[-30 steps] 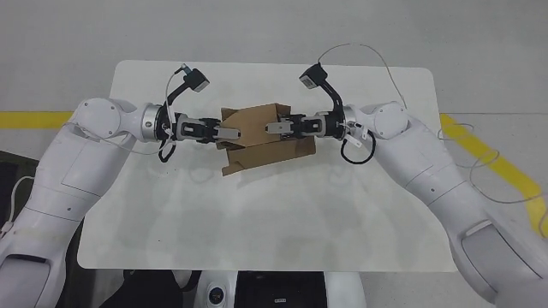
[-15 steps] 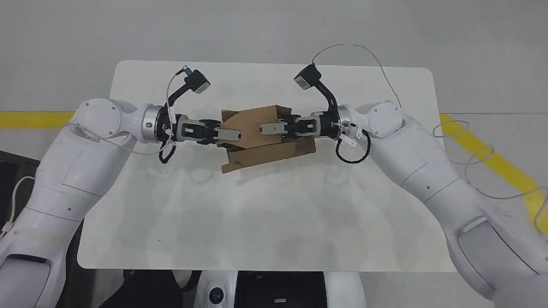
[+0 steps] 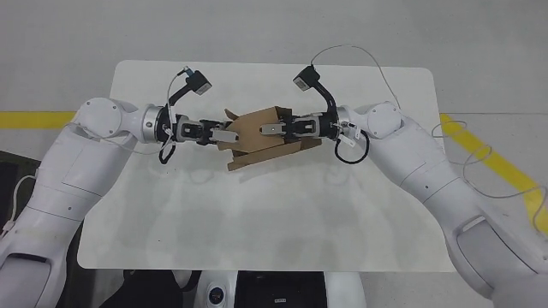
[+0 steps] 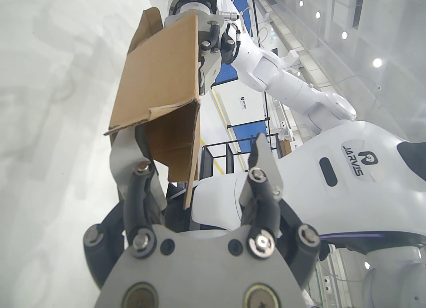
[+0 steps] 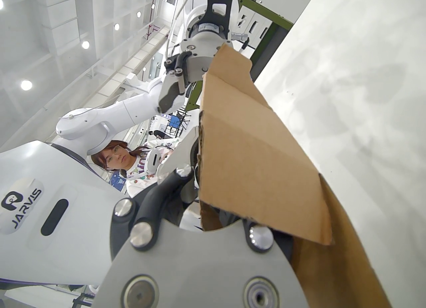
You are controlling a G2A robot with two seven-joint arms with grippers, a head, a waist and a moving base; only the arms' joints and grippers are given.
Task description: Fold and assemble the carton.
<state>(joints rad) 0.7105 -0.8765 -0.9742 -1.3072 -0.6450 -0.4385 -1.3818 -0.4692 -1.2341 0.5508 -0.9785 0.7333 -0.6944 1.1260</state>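
Here the right tool (image 3: 274, 127) clamps the carton (image 3: 257, 141) by one wall above the bench (image 3: 282, 222); the left tool (image 4: 191, 151), at the carton's opposite end, gapes wide, one finger (image 4: 123, 156) touching its edge. Bench edges lie well away.

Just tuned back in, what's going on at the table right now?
A partly opened brown cardboard carton is between the two arms over the white table. The left tool is open, one finger against the carton's end flap, the other free. The right tool is at the opposite end, by the upper panel; it grips the carton wall. The flaps are not yet closed.
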